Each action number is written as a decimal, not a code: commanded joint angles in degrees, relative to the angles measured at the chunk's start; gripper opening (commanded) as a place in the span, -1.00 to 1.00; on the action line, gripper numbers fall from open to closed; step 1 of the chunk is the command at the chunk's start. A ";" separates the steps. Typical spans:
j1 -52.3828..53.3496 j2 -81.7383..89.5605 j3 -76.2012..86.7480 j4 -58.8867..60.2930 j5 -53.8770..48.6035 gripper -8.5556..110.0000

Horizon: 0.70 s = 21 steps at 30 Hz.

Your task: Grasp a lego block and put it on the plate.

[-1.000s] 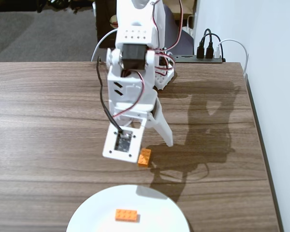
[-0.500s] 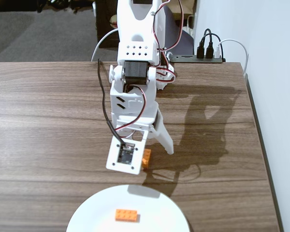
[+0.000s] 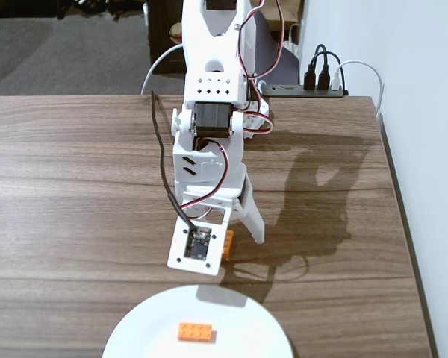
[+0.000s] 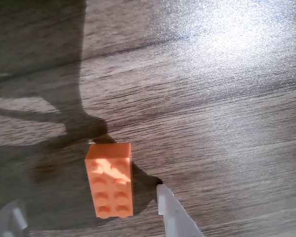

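Orange lego block (image 4: 110, 179), studs up, flat on the wood-grain counter (image 4: 212, 108), between the spread fingers of the hand (image 4: 91, 210), touching neither. White plate (image 3: 243, 317) near the hand, carrying a second orange brick (image 3: 196, 332). Power strip (image 3: 306, 90) beyond the counter's far edge.

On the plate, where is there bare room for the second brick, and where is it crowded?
The plate carries one orange brick near its middle; the white areas to its left and right are bare. The crowded spot is just above the rim, where the end effector straddles the other brick on the table.
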 commanded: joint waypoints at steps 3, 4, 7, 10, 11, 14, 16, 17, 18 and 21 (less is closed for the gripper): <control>-0.26 0.18 -2.64 -0.70 -0.53 -0.32; -0.26 0.18 -2.81 -0.70 -0.53 -0.32; -0.18 0.00 -4.04 -0.70 -0.35 -0.32; -0.18 -0.09 -5.27 -0.18 -0.26 -0.32; -0.18 -0.09 -5.54 -0.09 -0.26 -0.32; -0.26 -0.35 -5.80 -0.09 -0.44 -0.32; -0.26 -0.53 -5.80 -0.18 -0.53 -0.33; -0.26 -0.62 -5.80 -0.26 -0.53 -0.36; -0.26 -0.79 -5.80 -0.44 -0.53 -0.40; -0.26 -1.14 -5.80 -0.53 -0.53 -0.47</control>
